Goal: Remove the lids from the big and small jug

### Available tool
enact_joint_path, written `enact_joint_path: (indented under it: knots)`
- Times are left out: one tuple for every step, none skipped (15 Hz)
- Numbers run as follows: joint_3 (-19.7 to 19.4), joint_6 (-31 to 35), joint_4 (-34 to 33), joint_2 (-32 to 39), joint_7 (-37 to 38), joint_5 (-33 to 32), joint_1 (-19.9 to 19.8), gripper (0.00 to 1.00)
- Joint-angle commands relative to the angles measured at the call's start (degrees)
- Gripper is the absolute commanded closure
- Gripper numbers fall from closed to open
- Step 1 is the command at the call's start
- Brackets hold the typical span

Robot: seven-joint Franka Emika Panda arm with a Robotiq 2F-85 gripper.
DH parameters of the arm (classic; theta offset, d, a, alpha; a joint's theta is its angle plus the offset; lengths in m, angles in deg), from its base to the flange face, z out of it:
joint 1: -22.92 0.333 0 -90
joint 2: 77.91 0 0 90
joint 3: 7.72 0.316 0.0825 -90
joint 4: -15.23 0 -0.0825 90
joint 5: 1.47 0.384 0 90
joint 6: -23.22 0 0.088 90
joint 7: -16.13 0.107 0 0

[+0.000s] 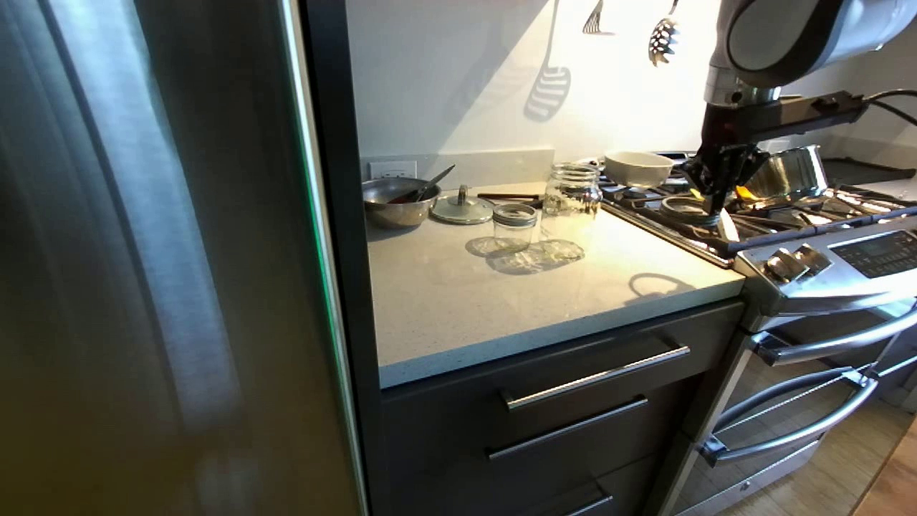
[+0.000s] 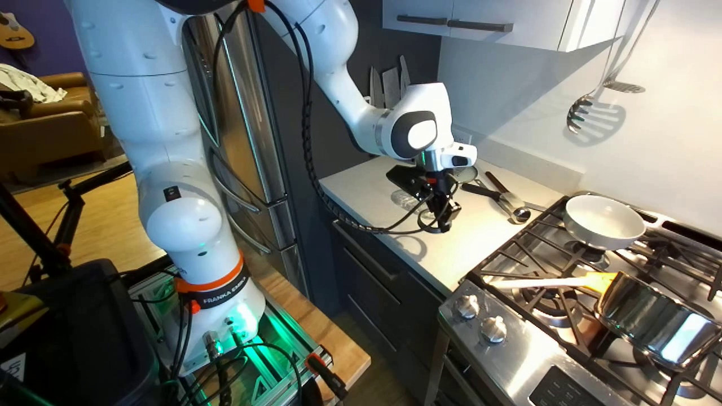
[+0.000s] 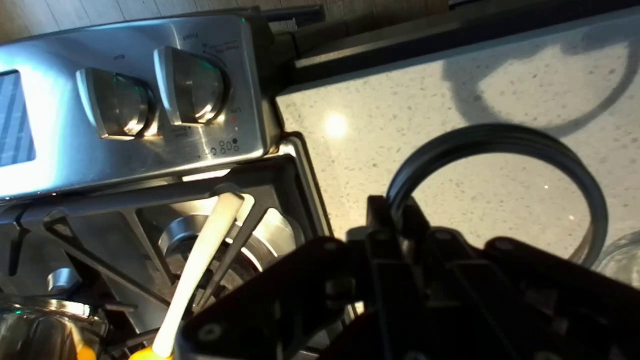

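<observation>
My gripper (image 3: pixel 397 215) is shut on the edge of a dark metal ring lid (image 3: pixel 490 139). The lid is an open band and hangs above the counter near the stove. The gripper also shows in both exterior views (image 1: pixel 715 211) (image 2: pixel 444 223). The big jug is a clear glass jar (image 1: pixel 569 197) standing on the counter near the stove edge, and its upper rim looks like bare threaded glass. The small jug is a short glass jar (image 1: pixel 513 235) with a metal lid band (image 1: pixel 514 214) on top. An edge of clear glass (image 3: pixel 622 260) shows at the wrist view's right.
A metal bowl (image 1: pixel 401 208), a glass pot lid (image 1: pixel 462 209) and utensils (image 2: pixel 502 194) lie along the counter's back. A white bowl (image 2: pixel 603 223) and a pot (image 2: pixel 660 321) with a yellow-ended spatula (image 2: pixel 541 283) stand on the stove. Utensils hang on the wall.
</observation>
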Motion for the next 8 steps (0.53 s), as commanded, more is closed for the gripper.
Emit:
enact_joint_path:
  knots:
    - [-2.9,9.9,-0.5,6.2,-0.5,-1.1,-0.6,0.98]
    - [-3.5,11.1,-1.2,7.8,-1.1,-0.5,-0.3,0.98]
    - [-4.3,12.0,-1.9,9.5,-0.9,0.3,0.0,0.98]
    - [-4.7,13.2,-2.6,11.0,-1.4,1.0,0.2,0.98]
    - [-4.4,14.0,-3.0,12.1,-2.4,2.9,0.0,0.98]
    - [-4.6,14.1,-3.8,13.5,-2.5,3.8,0.3,0.98]
    - [-3.6,14.4,-4.4,14.6,-4.0,6.1,-0.4,0.98]
    - [-1.6,14.5,-4.9,15.5,-6.1,9.8,-1.7,0.98]
